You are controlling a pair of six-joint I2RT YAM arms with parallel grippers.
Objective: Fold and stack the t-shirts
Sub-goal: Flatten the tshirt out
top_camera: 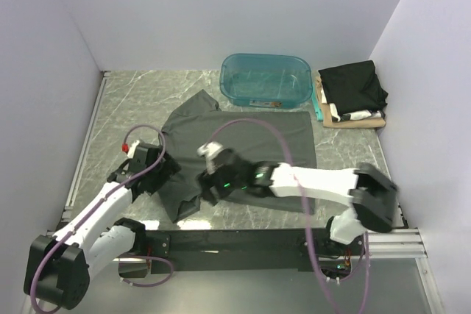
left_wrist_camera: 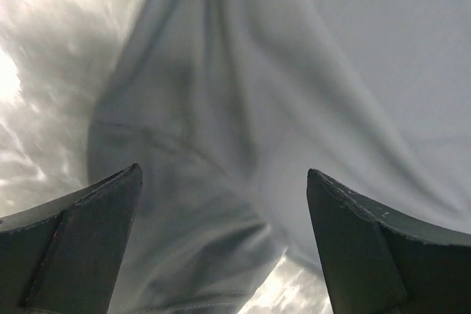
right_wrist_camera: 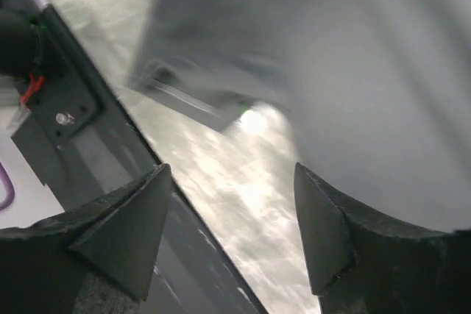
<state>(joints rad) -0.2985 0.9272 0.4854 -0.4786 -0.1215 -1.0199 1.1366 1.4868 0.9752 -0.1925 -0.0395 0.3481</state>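
Marble table (top_camera: 132,101) holds charcoal t-shirt (top_camera: 257,134), long axis left-right, hem toward right edge; left fingers (left_wrist_camera: 73,248) and right fingers (right_wrist_camera: 118,233) wide, empty.

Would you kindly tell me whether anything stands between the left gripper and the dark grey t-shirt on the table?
Nothing visible does. The left gripper hangs open over the near left edge of the dark grey t-shirt, with cloth right beneath it. The teal tub sits at the shirt's far edge, away from the gripper.
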